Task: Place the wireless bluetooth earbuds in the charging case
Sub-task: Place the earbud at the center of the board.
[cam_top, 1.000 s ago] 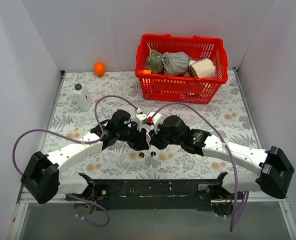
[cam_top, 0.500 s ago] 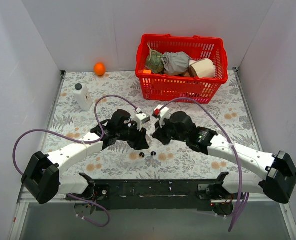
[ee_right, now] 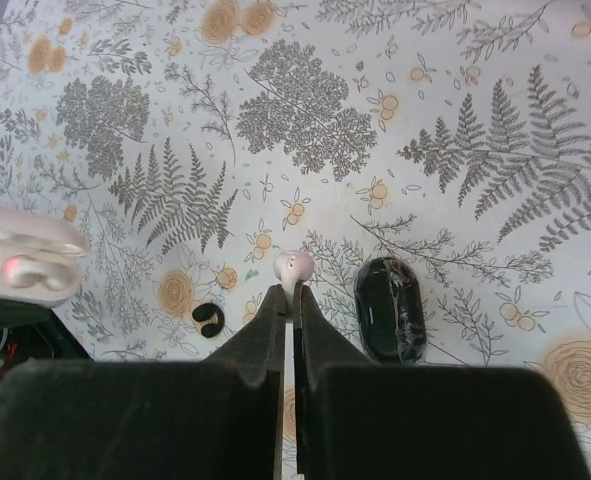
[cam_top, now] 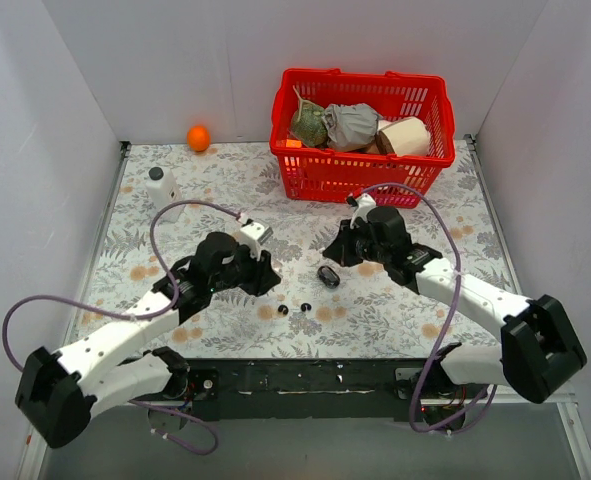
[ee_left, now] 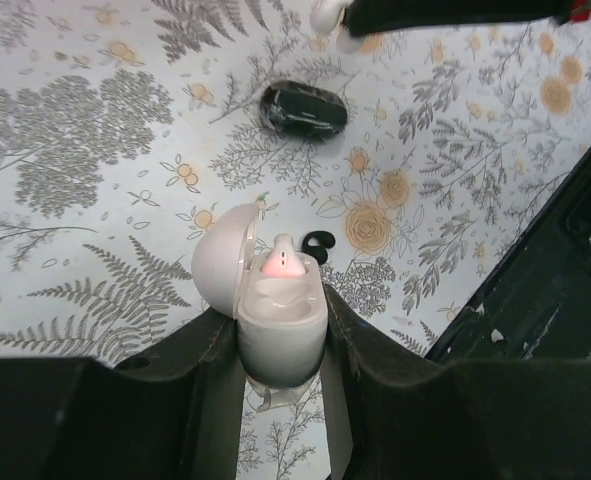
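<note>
- Two black earbuds [cam_top: 282, 310] [cam_top: 304, 305] lie side by side near the table's [cam_top: 425, 200] front edge;
- the left gripper [ee_left: 280, 335] clamps the open white charging case [ee_left: 275, 295] near them;
- the right gripper [ee_right: 288, 300] pinches a small white bud [ee_right: 293, 266] beside the black oval case [ee_right: 390, 308].

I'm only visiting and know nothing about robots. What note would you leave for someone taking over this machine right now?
Left pincer: shut on the open white egg-shaped charging case, held above the flowered table.
Right pincer: shut on a small white bud, apart from the case.
The two tiny glossy black earbuds lie on the table between the arms, near a closed black oval pebble.
Done: the case is open; something pale with a pink glow sits inside.
Left: no black earbud is in a case yet; both must still be seated.
</note>
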`<state>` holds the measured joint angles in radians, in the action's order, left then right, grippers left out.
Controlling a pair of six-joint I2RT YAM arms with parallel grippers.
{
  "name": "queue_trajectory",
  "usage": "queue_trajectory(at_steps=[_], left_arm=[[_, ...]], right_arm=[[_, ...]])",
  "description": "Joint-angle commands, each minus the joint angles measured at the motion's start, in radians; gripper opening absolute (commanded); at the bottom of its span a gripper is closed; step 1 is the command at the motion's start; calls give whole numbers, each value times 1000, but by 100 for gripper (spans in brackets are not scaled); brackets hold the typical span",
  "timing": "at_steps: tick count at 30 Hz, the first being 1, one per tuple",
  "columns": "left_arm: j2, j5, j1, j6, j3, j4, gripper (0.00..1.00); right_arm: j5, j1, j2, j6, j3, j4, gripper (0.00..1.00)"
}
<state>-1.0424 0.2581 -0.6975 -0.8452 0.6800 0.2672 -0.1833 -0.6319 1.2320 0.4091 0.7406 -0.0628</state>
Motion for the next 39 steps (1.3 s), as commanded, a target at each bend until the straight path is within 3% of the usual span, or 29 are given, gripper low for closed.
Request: queue_trajectory(at_steps=[1, 5, 10, 12, 15, 17, 19, 26, 32, 37, 39], left_arm=[[182, -140, -2, -75, -79, -109, 0], [314, -88, -2, -77, -152, -163, 0], [416, 19, -2, -32, -177, -172, 0], [462, 122, -2, 6, -207, -206, 0], [590, 286, -2, 34, -295, -366, 0], [688, 300, -2, 32, -348, -492, 0], [722, 258, -2, 35, -373, -499, 0], [708, 92, -2, 54, -298, -352, 0], [768, 17, -2, 43, -303, -342, 0], [821, -29, -2, 11, -304, -301, 0], [840, -51, -2, 5, -313, -293, 0]], right_arm=[[-39, 1, 76, 100, 11, -106, 1], [-130, -18, 159, 60, 36, -158, 1], [-104, -66, 74, -70, 49, -99, 1], [-140, -66, 69, -104, 75, -63, 1], [-195, -74, 75, -127, 74, -52, 1], [-211, -87, 104, -138, 75, -34, 1], [-183, -94, 139, -135, 94, -16, 1], [79, -92, 303, 94, 181, 57, 1], [101, -92, 380, 364, 160, -92, 1], [151, -109, 392, 626, 37, -284, 1], [176, -127, 405, 648, 26, -304, 1]])
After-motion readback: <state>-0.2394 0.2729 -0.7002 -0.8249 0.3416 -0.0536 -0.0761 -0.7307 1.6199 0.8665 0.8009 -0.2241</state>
